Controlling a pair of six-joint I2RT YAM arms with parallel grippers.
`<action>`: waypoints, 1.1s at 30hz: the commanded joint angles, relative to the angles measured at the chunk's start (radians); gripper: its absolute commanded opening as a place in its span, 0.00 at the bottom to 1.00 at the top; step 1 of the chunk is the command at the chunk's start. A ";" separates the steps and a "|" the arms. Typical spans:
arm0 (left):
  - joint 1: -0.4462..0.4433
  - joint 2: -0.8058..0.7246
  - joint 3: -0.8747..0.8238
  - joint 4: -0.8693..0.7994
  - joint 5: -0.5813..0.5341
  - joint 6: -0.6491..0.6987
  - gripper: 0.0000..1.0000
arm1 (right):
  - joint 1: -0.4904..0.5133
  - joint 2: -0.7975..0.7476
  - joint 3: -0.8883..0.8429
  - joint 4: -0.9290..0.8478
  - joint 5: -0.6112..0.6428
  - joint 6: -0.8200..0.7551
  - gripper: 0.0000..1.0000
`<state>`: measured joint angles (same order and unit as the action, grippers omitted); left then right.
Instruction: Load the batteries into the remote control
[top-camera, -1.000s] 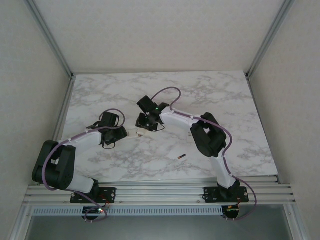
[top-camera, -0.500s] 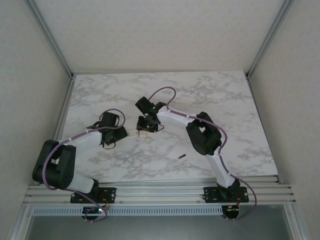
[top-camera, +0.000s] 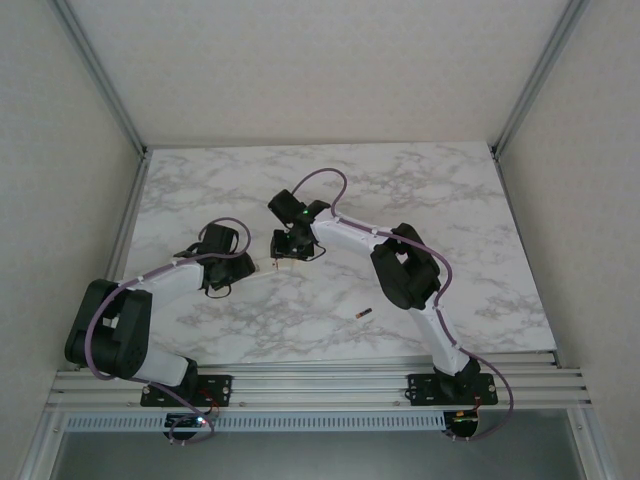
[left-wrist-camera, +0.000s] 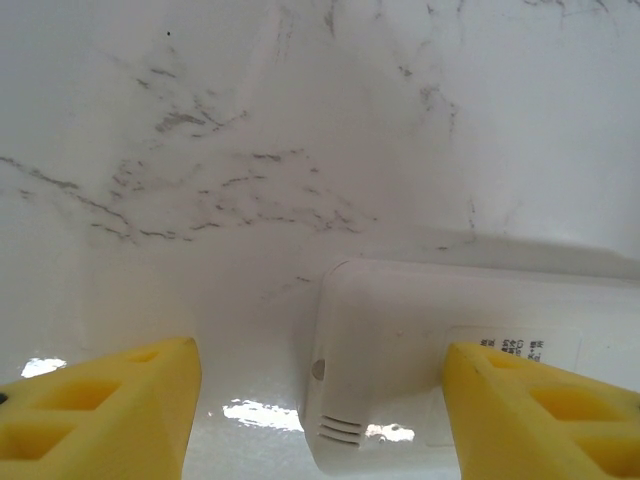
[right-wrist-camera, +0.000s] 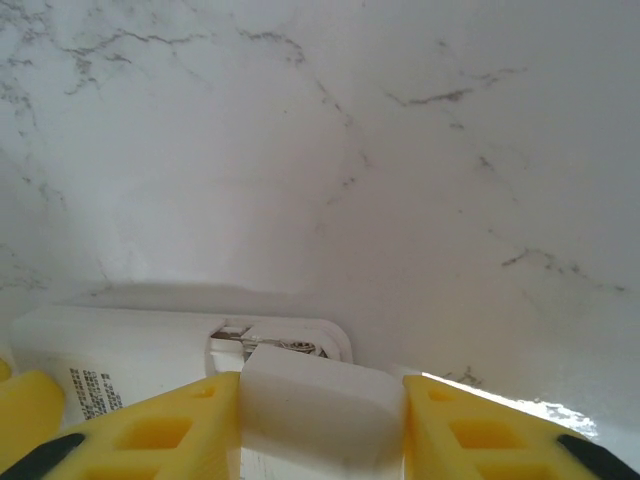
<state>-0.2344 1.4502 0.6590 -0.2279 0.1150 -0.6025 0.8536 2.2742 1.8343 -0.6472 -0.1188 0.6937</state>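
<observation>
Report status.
Left end effector open over white plastic remote control. Right end effector shut on small white plastic battery cover. One dark cylindrical battery loose on marble table.

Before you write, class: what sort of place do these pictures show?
Probably a robotics test cell: a white marble-patterned tabletop boxed in by plain white walls and aluminium frame rails, with two white-and-black robot arms bolted at its near edge.

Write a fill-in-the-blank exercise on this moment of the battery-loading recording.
1. The right gripper clamps a small ____ cover.
2. The left gripper has its jaws ____ at the end of the remote.
3. The loose battery lies nearest the ____ arm's base.
Missing words: white; open; right.
</observation>
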 joint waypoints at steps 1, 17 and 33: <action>-0.007 0.019 0.005 -0.002 -0.022 0.015 0.64 | 0.004 -0.002 0.025 -0.009 0.048 -0.067 0.40; -0.007 0.026 0.013 -0.003 -0.022 0.017 0.64 | 0.004 0.092 0.118 -0.079 -0.017 -0.112 0.43; -0.008 0.031 0.016 0.002 -0.014 0.012 0.63 | 0.007 0.092 0.148 -0.175 -0.041 0.046 0.44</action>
<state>-0.2344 1.4635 0.6640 -0.2092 0.1146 -0.6025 0.8536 2.3680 1.9785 -0.7795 -0.1513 0.6857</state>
